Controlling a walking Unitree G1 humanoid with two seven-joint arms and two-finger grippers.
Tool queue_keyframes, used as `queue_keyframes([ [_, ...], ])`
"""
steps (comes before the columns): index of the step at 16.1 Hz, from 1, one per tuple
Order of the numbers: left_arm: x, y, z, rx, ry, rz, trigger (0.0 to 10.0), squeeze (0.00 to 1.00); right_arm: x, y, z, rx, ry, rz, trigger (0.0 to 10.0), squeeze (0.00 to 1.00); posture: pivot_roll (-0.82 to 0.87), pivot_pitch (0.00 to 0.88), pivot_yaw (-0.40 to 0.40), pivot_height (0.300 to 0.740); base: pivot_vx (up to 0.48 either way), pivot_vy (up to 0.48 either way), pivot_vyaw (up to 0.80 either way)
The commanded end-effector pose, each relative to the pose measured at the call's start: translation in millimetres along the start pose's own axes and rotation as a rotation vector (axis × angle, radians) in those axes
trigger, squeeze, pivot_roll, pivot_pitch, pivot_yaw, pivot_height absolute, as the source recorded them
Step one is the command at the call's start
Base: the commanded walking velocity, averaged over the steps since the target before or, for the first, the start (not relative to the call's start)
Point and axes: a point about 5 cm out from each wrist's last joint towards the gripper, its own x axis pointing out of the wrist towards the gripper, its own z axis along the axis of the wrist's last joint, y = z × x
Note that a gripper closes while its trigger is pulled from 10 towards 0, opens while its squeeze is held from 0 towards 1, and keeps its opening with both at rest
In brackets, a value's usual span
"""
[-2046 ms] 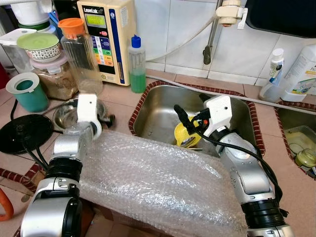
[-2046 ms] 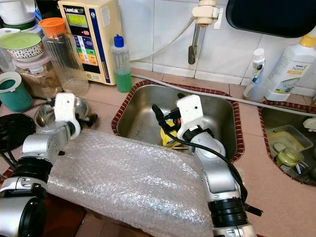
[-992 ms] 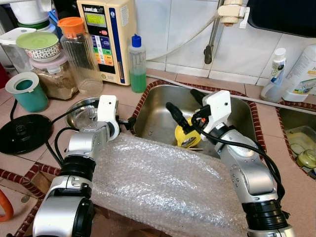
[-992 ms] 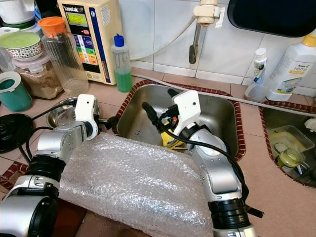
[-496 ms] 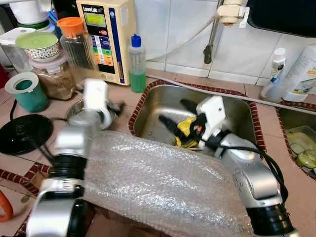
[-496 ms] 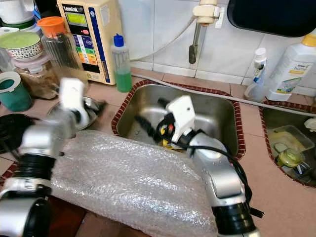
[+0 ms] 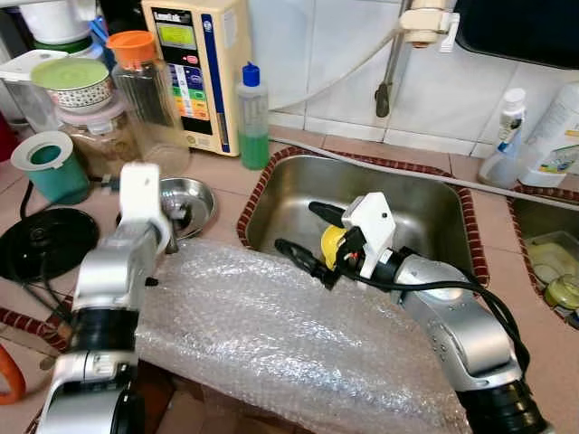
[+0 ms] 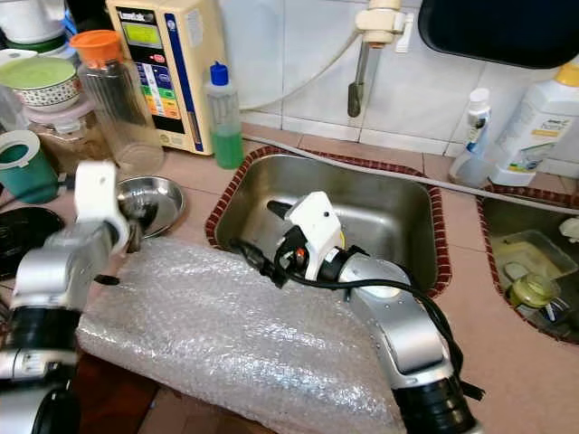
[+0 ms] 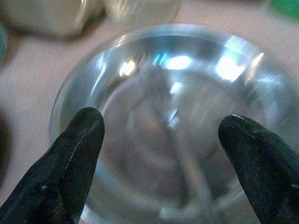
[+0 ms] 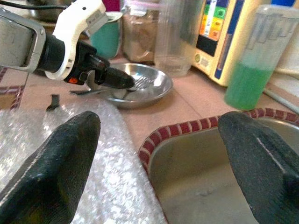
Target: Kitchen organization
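Left eye view: a tiled tabletop [image 7: 226, 176] with a steel sink [image 7: 298, 194] is seen; a sheet of bubble wrap [image 7: 271, 334] is draped over the front edge.
Steel bowl: the bowl [image 7: 185, 201] is set on the tabletop left of the sink, near the green soap bottle [image 7: 252, 117] and the clear jar [image 7: 145, 90].
Left gripper: the left gripper [image 9: 163, 154] is held just over the bowl, its fingers [image 9: 70, 158] spread wide with nothing gripped.
Right gripper: the right gripper [image 7: 306, 237] is held over the sink's front left corner, its fingers [image 10: 56, 168] spread wide and empty.
Yellow item: a yellow item [image 7: 333, 242] is seen in the sink, partly hidden behind the right wrist.
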Motion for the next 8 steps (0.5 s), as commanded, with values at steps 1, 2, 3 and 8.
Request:
queue_keyframes([
  [1,-2.1,1.4,1,-0.002,0.004,0.009,10.0,0.00,-0.8,6.0,2,-0.001,0.003,0.042,10.0,0.00,0.06,0.000,0.036,0.740,0.000,0.000,0.00],
  [2,-0.9,0.8,-2,-0.026,0.020,0.004,10.0,0.00,-2.0,8.6,2,0.003,0.006,0.065,10.0,0.00,0.07,0.000,0.036,0.740,0.000,0.000,0.00],
  [3,1.0,-1.3,-6,-0.064,0.048,-0.011,10.0,0.00,-2.6,9.4,2,0.001,0.011,0.071,10.0,0.00,0.07,0.000,0.036,0.740,0.000,0.000,0.00],
  [8,5.6,-3.9,3,-0.098,0.044,-0.031,10.0,0.00,-4.7,13.2,1,-0.009,0.032,0.095,10.0,0.00,0.05,0.000,0.033,0.740,0.000,0.000,0.00],
])
